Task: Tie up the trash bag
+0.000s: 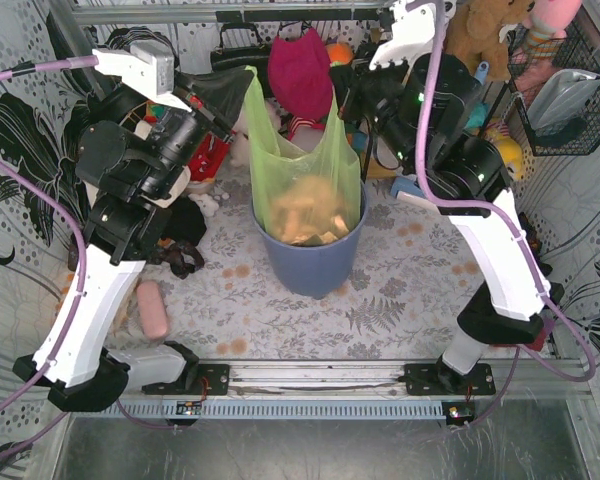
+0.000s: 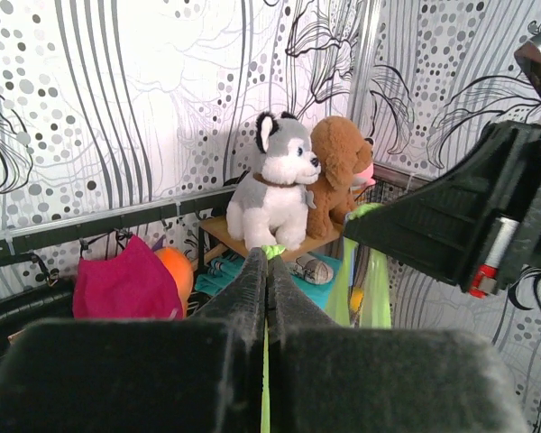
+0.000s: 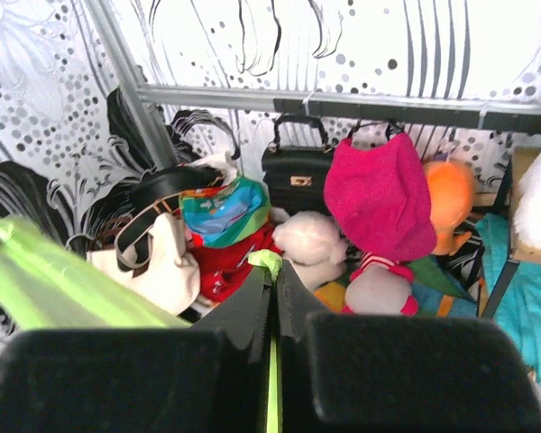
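Note:
The trash bag (image 1: 305, 165), thin light-green film with orange-tan paper showing through, stands in a blue-grey bin (image 1: 310, 265) at the table's middle. Its two top corners are pulled up and apart. My left gripper (image 1: 242, 85) is shut on the left corner; in the left wrist view a green tuft of bag (image 2: 272, 248) pokes out between the left gripper's (image 2: 268, 257) tips. My right gripper (image 1: 350, 103) is shut on the right corner, and a green tuft of bag (image 3: 269, 260) sticks out past the right gripper's (image 3: 272, 271) tips. Stretched film (image 3: 54, 289) runs off to the left there.
Plush toys, a magenta bag (image 1: 300, 70) and a black handbag (image 3: 298, 176) crowd the back wall. A husky plush (image 2: 270, 185) sits on a shelf. A pink object (image 1: 152, 310) lies near the left arm. A wire basket (image 1: 570, 90) hangs at right.

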Action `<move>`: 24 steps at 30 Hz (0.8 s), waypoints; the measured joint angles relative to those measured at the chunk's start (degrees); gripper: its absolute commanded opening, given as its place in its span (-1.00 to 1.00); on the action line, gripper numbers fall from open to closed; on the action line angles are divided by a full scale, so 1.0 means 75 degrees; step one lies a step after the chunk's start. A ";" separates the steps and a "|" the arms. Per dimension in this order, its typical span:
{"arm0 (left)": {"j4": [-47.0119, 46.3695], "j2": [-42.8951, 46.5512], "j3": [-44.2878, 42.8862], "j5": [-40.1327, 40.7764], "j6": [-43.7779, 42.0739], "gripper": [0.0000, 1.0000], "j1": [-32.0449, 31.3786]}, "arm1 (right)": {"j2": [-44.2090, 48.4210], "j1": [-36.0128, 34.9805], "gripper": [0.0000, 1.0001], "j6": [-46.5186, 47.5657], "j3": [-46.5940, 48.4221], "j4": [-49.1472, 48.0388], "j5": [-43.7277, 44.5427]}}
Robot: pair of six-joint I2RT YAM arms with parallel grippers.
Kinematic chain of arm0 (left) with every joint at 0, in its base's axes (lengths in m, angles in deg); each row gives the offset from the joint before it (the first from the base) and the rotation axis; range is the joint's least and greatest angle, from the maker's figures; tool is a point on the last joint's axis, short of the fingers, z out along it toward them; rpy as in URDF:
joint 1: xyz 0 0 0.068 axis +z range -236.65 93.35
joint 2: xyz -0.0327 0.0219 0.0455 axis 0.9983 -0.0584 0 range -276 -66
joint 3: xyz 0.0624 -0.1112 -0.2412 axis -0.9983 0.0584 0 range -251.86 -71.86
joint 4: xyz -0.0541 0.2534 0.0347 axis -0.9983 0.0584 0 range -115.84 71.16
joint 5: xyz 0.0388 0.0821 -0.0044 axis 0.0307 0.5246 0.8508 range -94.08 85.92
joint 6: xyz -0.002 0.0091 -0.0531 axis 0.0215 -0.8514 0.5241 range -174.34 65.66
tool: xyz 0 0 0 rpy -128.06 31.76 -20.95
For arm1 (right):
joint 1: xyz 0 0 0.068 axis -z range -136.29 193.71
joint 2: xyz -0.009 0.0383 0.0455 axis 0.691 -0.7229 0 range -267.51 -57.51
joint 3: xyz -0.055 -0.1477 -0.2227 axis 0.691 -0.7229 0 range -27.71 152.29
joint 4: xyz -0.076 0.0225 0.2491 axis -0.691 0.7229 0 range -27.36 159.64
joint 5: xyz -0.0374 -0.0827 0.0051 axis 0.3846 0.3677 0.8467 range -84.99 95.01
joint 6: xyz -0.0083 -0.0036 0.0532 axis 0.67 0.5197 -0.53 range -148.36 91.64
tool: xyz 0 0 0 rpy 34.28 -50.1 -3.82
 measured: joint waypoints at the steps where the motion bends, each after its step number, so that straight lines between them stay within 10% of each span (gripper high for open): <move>1: 0.0000 0.0009 -0.0017 -0.0009 0.0000 -1.00 0.0000 | -0.0058 0.0000 -1.00 0.0122 0.0035 -0.0122 0.0096; 16: 0.0216 0.0539 0.0248 -0.0035 0.0251 -1.00 0.0000 | -0.0251 0.0271 -1.00 0.0726 -0.0256 -0.1026 0.0289; 24: 0.0096 0.0883 0.0915 -0.0268 0.0542 -1.00 0.0000 | 0.0790 0.0283 -1.00 0.0702 -0.2404 -0.1440 0.0353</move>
